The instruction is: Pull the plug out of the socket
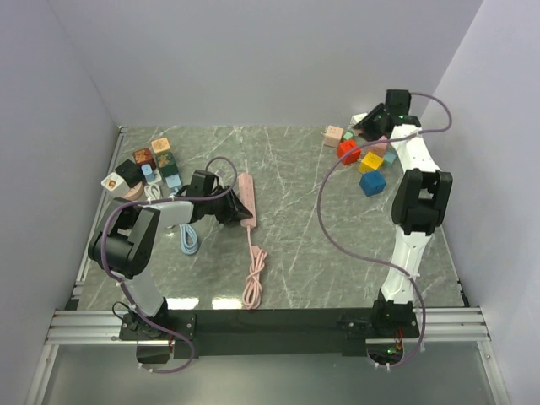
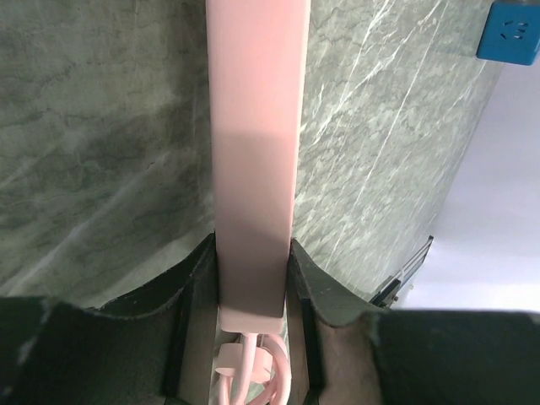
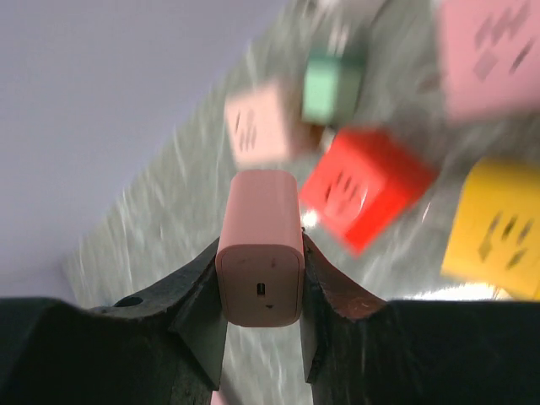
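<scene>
The socket is a long pink power strip point(image 1: 246, 198) lying on the marble table, left of centre. My left gripper point(image 1: 229, 207) is shut on its cable end. In the left wrist view the strip point(image 2: 257, 169) runs up between both fingers point(image 2: 196, 283), and its pink cable point(image 2: 253, 371) leaves below. The plug is a small pink adapter point(image 3: 260, 249), held clear of the strip at the back right. My right gripper point(image 3: 260, 287) is shut on its sides above the cube pile. In the top view the right gripper point(image 1: 371, 126) hides the plug.
Red point(image 1: 348, 152), yellow point(image 1: 369, 162), blue point(image 1: 373, 183) and pink point(image 1: 334, 136) cubes lie under and beside the right gripper. More blocks point(image 1: 152, 164) sit at the back left. A light blue cable point(image 1: 190, 239) and the strip's coiled pink cable point(image 1: 254, 278) lie near the front.
</scene>
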